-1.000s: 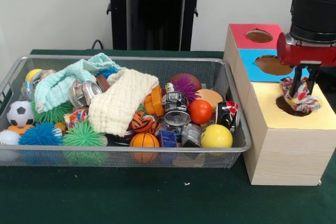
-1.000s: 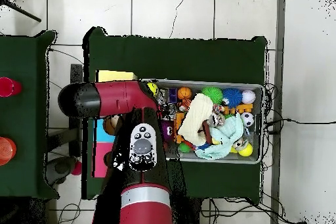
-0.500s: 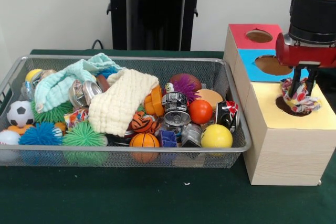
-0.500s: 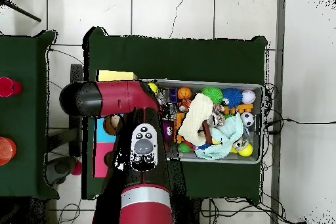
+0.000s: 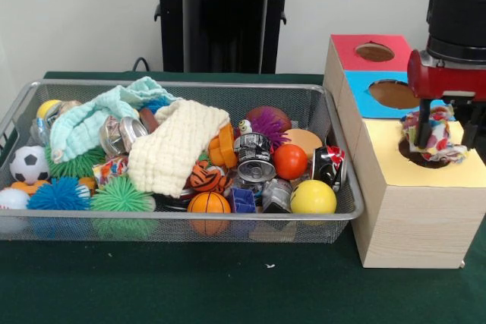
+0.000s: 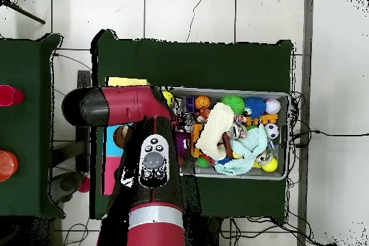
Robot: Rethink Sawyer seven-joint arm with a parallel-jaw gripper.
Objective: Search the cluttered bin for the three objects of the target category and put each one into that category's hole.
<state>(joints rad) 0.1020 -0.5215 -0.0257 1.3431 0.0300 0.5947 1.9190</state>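
On the green counter (image 5: 228, 286) I see the bin (image 5: 334, 221) at left, crammed with balls, cans and a cream cloth (image 5: 176, 146). At right the confetti cloth (image 5: 434, 133) sits bunched in the yellow box's (image 5: 425, 202) hole, my claw (image 5: 448, 123) spread wide around it, released

A plain pale wall (image 5: 83, 13) stands behind the tabletop (image 5: 190, 286), which is covered in dark green cloth. A black stand (image 5: 224, 17) rises against that wall. From above, the floor (image 6: 216, 12) is of large pale tiles with dark joints, and a second green-covered table (image 6: 25, 113) stands beside.
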